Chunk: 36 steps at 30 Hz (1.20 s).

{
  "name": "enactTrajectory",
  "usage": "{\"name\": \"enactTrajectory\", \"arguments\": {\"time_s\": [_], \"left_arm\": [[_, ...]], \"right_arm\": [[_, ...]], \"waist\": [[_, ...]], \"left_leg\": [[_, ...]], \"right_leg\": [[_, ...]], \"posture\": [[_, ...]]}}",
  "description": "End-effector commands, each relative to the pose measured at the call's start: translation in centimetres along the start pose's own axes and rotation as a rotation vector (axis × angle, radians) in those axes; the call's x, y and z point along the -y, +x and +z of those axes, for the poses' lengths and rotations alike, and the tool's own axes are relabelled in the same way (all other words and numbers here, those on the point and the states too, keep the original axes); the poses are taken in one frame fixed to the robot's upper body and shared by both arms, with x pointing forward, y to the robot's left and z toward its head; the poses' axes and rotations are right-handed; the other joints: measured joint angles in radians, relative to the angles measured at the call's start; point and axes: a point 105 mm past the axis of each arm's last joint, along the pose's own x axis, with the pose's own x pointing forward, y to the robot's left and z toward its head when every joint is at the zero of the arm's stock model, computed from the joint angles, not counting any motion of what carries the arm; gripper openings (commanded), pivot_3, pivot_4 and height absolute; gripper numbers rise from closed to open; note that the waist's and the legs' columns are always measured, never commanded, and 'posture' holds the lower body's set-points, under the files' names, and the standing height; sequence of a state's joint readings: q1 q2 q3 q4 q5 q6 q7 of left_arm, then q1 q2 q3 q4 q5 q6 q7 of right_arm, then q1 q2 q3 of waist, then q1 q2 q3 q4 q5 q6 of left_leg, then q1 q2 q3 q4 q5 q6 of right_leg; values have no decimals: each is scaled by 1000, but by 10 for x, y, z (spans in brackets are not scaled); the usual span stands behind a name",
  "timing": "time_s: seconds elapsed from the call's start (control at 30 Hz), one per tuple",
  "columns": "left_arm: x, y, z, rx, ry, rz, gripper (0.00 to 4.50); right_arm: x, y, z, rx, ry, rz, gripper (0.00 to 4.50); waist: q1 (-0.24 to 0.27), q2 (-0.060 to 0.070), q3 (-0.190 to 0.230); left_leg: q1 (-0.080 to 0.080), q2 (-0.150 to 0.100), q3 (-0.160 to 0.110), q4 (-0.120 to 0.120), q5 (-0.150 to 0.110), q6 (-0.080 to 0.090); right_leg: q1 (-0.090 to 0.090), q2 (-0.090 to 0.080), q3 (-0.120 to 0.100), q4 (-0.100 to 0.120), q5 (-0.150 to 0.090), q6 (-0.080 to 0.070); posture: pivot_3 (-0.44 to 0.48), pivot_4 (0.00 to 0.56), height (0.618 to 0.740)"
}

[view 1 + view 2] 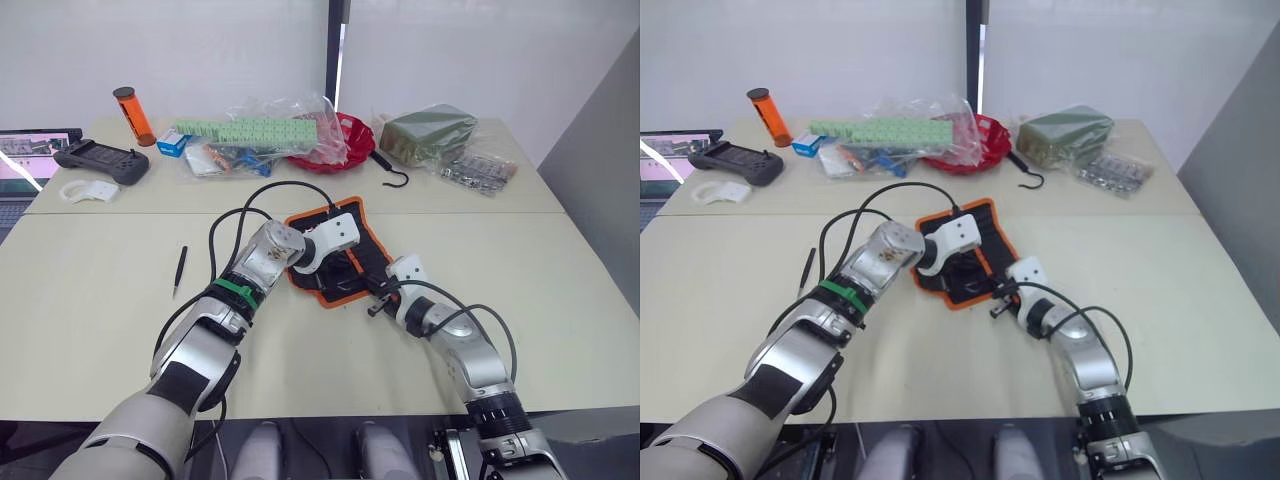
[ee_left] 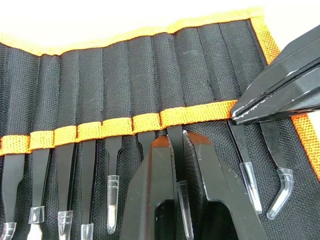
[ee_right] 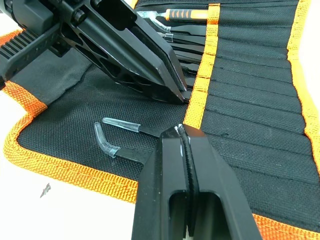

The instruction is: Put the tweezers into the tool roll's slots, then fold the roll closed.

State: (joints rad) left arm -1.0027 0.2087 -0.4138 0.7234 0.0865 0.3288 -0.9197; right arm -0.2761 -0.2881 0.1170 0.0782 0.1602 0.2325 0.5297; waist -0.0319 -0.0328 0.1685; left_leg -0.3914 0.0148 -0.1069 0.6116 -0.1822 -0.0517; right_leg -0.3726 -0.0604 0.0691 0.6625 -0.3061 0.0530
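Seating tweezers [image 2: 176,165] in slots [image 2: 150,122] of open tool roll [image 1: 335,262] on bench [image 1: 100,330]; left gripper [image 2: 182,150] fingers opening around one. Right gripper [image 3: 184,145] fingers pressing together, empty. Lying apart: one pair [image 1: 179,270]. Folding pending.

Two pale cream desks [image 1: 90,300] stand edge to edge before a white wall [image 1: 200,50] with a dark vertical post [image 1: 336,50].

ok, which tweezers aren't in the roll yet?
The lone tweezers lying bare on the table, off to the robot's left of the tool roll. The other tweezers sit tucked under the roll's orange band.
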Motion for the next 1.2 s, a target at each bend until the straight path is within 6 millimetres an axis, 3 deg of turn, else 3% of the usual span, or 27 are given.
{"name": "enactTrajectory", "arguments": {"time_s": [0.03,0.2,0.33,0.6,0.77,0.9,1.03,1.07,1.2], "left_arm": [[-7,-12,21,59,-3,-4,1495],[-14,-30,19,62,-16,20,3186],[-23,-60,12,59,9,71,4456],[-37,-120,3,152,-138,191,4456],[-53,-162,-21,196,-260,363,4456],[-66,-227,-54,226,-308,667,4456],[-49,-277,-82,258,-340,841,4456],[-39,-286,-100,236,-382,878,4456],[-7,-308,-137,241,-481,950,4456]], "right_arm": [[3,-6,-25,-100,31,-22,0],[5,-6,-25,-102,27,-26,0],[9,-5,-21,-83,40,-38,0],[10,-4,-16,-68,40,-28,0],[9,-2,-18,-73,42,-13,0],[7,1,-20,-82,34,9,0],[10,2,-21,-83,33,8,0],[11,2,-22,-83,33,6,0],[13,1,-25,-84,31,-2,0]], "waist": [[-1,0,0],[-5,0,0],[-9,0,0],[-6,1,0],[-12,1,0],[-13,1,1],[-14,1,1],[-12,1,1],[-6,0,0]], "left_leg": [[0,0,0,0,0,0],[0,0,0,-1,0,0],[0,0,0,-1,0,0],[0,0,-1,-1,0,0],[1,1,-1,-1,0,0],[1,1,-1,-2,0,0],[2,2,-1,-3,0,0],[2,2,-1,-3,0,0],[5,2,0,-3,0,0]], "right_leg": [[0,0,0,0,0,0],[0,0,0,0,0,0],[0,0,0,0,0,0],[0,0,0,0,0,0],[0,0,0,0,0,0],[0,0,1,0,2,-3],[-1,0,0,0,4,-7],[0,0,1,0,4,-7],[2,-1,1,-1,4,-7]], "posture": [[0,150,740],[0,150,740],[0,150,740],[0,150,740],[0,150,740],[0,150,740],[0,150,740],[0,150,740],[0,150,740]]}}
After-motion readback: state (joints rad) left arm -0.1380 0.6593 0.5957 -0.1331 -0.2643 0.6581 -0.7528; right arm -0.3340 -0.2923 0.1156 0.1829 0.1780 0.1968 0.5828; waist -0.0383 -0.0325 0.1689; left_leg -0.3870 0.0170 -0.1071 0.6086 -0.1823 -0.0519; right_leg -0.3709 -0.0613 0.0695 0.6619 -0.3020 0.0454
